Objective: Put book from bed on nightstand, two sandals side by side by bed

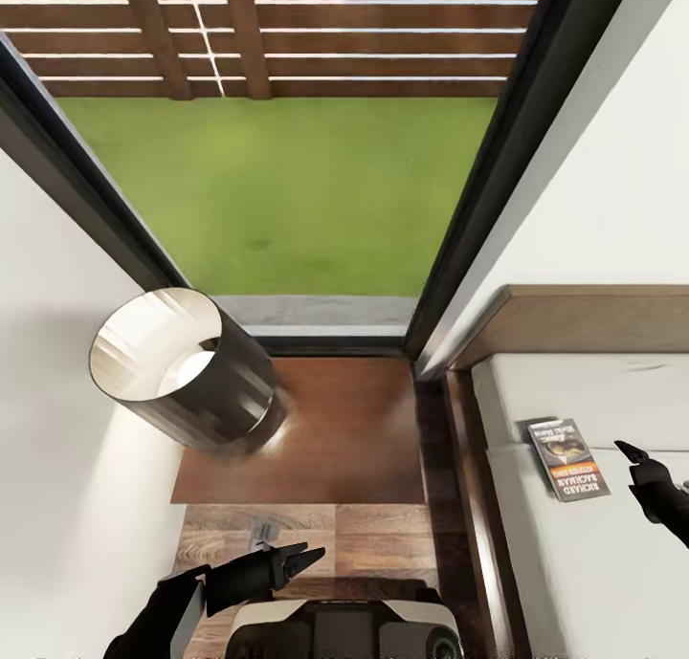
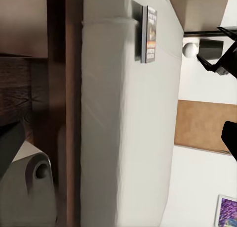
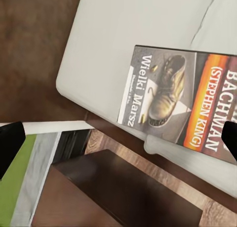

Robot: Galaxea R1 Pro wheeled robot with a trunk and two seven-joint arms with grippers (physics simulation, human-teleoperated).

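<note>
1. White walls frame a tall black-framed window point(image 1: 287, 162) ahead of you; grass and a slatted fence show through it, and wood-plank floor point(image 1: 364, 535) runs below.
2. Your head view looks down on the nightstand point(image 1: 325, 439), its dark red-brown top bare beside a cylindrical lamp point(image 1: 177, 367); the lamp's base is hidden by its shade; the cabinet's front cannot be seen from above.
3. To your right stands the bed point(image 1: 565, 319), cut off by the frame edge; its pale mattress point(image 1: 574, 563) carries the book point(image 1: 568, 458) near the headboard end, close to the mattress edge nearest the nightstand.
4. Your right gripper point(image 1: 643, 466) hangs just beside the book over the mattress; one fingertip and a dark knuckle show; you cannot tell how wide its jaws stand from the head view; the right wrist view has dark fingertips at opposite edges with the book's point(image 3: 187, 103) cover between, so the jaws are spread apart, holding nothing.
5. Your left gripper point(image 1: 304, 556) hovers low over the floor before the nightstand, fingers parted and empty; the left wrist view shows the book point(image 2: 149, 34) edge-on, lettering unreadable.
</note>
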